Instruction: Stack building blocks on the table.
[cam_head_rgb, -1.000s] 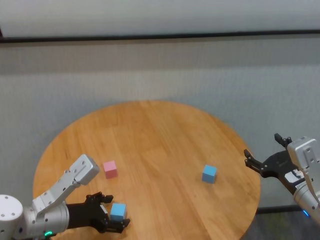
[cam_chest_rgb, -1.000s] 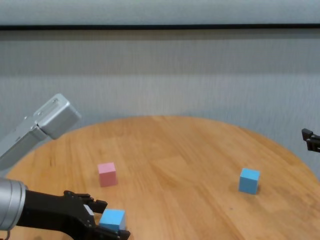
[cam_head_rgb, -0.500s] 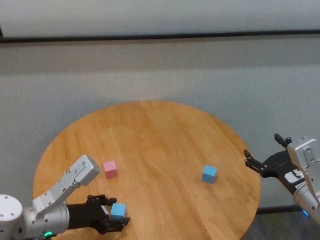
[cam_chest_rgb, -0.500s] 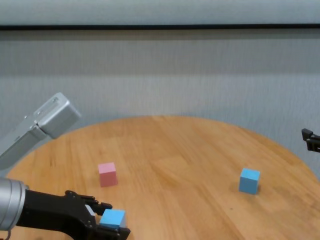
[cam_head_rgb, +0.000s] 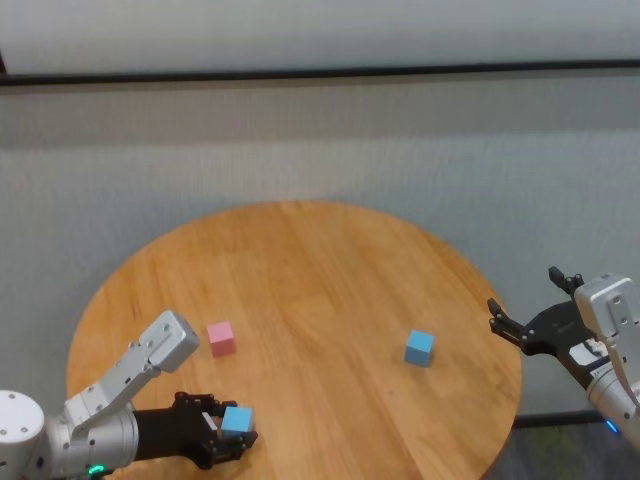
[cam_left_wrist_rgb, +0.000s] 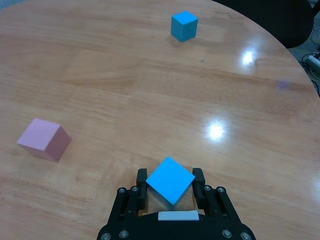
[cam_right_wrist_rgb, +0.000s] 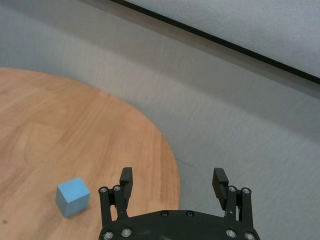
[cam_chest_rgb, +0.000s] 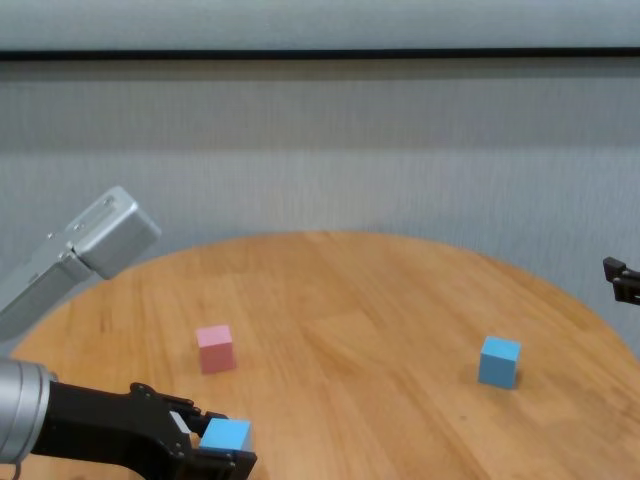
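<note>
Our left claw (cam_left_wrist_rgb: 170, 192) pinches a light blue matte cube (cam_left_wrist_rgb: 170, 181); small pink matte cube (cam_left_wrist_rgb: 44, 139) lies ~10 o'clock, nearer L arm.

A grey wall stands behind the round wooden worktop (cam_head_rgb: 330, 290). Higher up the wall, a dark strip (cam_head_rgb: 320, 73) runs under a paler section (cam_head_rgb: 320, 30).
</note>
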